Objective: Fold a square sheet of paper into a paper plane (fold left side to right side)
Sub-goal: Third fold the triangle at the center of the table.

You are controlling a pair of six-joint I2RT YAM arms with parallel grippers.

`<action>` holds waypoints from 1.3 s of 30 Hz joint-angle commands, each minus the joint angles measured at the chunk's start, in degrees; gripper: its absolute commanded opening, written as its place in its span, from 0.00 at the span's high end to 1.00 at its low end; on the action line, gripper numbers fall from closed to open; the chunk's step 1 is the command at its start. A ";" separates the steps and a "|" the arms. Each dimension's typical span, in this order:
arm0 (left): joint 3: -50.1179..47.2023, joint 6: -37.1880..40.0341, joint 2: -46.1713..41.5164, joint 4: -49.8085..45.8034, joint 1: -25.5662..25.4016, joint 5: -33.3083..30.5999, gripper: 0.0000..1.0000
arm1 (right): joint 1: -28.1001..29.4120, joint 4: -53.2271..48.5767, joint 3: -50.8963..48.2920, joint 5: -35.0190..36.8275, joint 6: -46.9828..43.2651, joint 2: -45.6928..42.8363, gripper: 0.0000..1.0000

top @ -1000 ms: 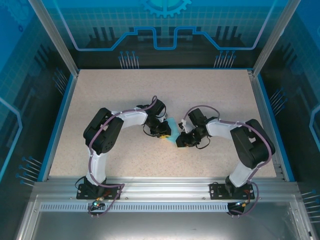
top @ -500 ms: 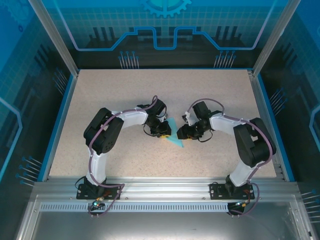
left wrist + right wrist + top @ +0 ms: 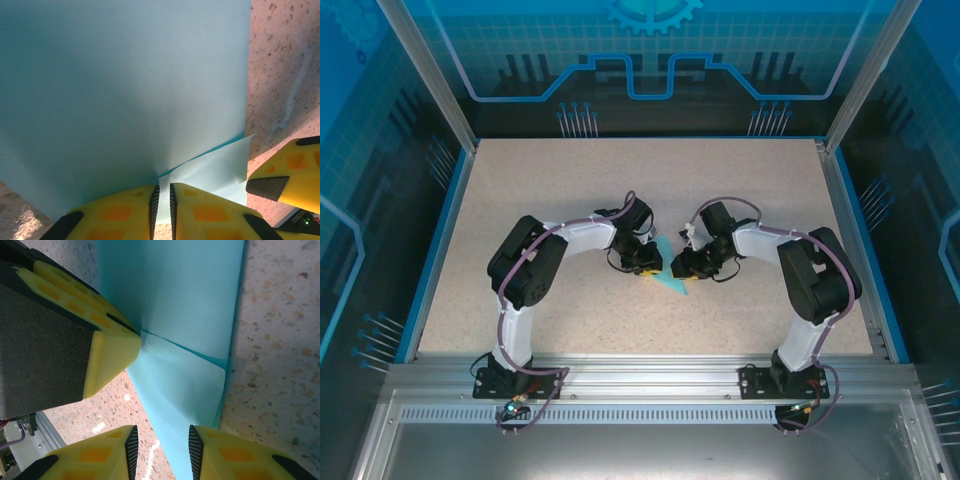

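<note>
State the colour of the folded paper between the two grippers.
Plain light blue, no print. The paper shows best in the left wrist view.

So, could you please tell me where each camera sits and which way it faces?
Top external: above and behind, looking down on the speckled table, left arm and right arm.
Left wrist: looks along the left gripper, shut on the folded light-blue paper sheet.
Right wrist: looks along the open right gripper straddling it.
Shared: the sheet, in all three.
</note>
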 commanded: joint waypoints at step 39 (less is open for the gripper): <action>3.07 3.50 -3.99 -5.53 2.39 -4.21 0.63 | 0.77 -2.90 3.18 1.91 -0.46 2.82 1.00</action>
